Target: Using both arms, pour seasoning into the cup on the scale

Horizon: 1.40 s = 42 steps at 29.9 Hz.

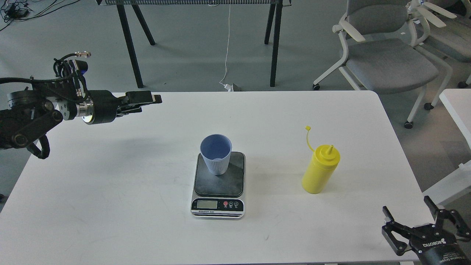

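Note:
The pale blue cup (pixel 216 154) stands upright and empty on the dark plate of the scale (pixel 235 184), at its back left. The yellow seasoning bottle (pixel 320 171) stands upright on the white table (pixel 110 206) to the right of the scale, cap off and hanging on its strap. My left gripper (pixel 151 101) hovers above the table's back left, pointing right, far from the cup; its fingers overlap side-on. My right gripper (pixel 406 206) is at the front right corner, open and empty, below and right of the bottle.
Grey office chairs (pixel 386 55) stand behind the table's right side. Black legs of another table (pixel 128 40) and a white cable (pixel 226 48) are at the back. A second white tabletop (pixel 460 106) is at the right edge.

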Each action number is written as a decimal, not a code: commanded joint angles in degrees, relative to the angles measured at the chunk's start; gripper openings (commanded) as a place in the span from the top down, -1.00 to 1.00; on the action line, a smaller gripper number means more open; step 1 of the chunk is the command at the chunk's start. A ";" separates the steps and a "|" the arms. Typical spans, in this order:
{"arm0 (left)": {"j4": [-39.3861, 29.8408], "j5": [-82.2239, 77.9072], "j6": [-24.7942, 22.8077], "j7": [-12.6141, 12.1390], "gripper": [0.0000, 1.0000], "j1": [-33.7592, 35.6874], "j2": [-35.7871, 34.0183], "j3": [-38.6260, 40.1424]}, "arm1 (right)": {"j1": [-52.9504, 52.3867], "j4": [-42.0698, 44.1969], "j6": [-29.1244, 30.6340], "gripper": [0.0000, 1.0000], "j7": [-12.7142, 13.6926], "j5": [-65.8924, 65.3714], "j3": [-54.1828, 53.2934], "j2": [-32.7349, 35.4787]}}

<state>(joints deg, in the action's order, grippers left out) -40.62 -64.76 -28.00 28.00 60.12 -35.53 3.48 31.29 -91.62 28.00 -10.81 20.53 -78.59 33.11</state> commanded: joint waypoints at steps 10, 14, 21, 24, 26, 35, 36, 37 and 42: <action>0.02 2.53 0.00 0.00 -0.97 -1.93 0.11 1.09 | -39.35 13.46 0.00 -0.98 0.18 4.61 12.73 4.34; 0.02 5.78 0.00 0.00 -0.97 -2.02 0.20 1.09 | -50.16 22.25 0.00 -0.98 0.09 4.61 20.91 3.28; 0.02 10.27 0.00 0.00 -0.97 -2.11 0.81 1.00 | -65.37 37.90 0.00 -0.99 -0.44 2.85 28.40 -5.76; 0.02 10.79 0.00 0.00 -0.97 -2.20 0.81 1.09 | -68.55 40.64 0.00 -0.99 -0.53 1.10 29.63 -8.49; 0.10 12.72 0.00 0.00 -0.97 -2.29 0.46 1.17 | -69.69 40.73 0.00 -0.99 -0.53 -0.14 29.90 -9.63; 2.47 28.19 0.00 0.00 -0.98 -2.20 0.19 4.77 | -70.31 44.86 0.00 -0.99 -0.61 -4.45 31.92 -13.42; 2.91 29.07 0.00 0.00 -0.98 -2.20 0.46 5.65 | -70.23 45.13 0.00 -0.99 -0.61 -4.45 31.92 -13.68; 3.26 29.77 0.00 0.00 -0.98 -2.20 0.72 6.35 | -70.31 45.56 0.00 -0.99 -0.61 -4.45 31.92 -14.20; 3.88 29.69 0.00 0.00 -0.98 -2.11 0.90 6.36 | -70.40 46.97 0.00 -0.99 -0.70 -4.45 31.92 -15.35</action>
<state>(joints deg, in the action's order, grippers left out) -37.16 -35.09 -28.00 28.00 57.89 -34.69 9.82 -39.01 -45.29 28.00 -11.41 16.09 -46.66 18.06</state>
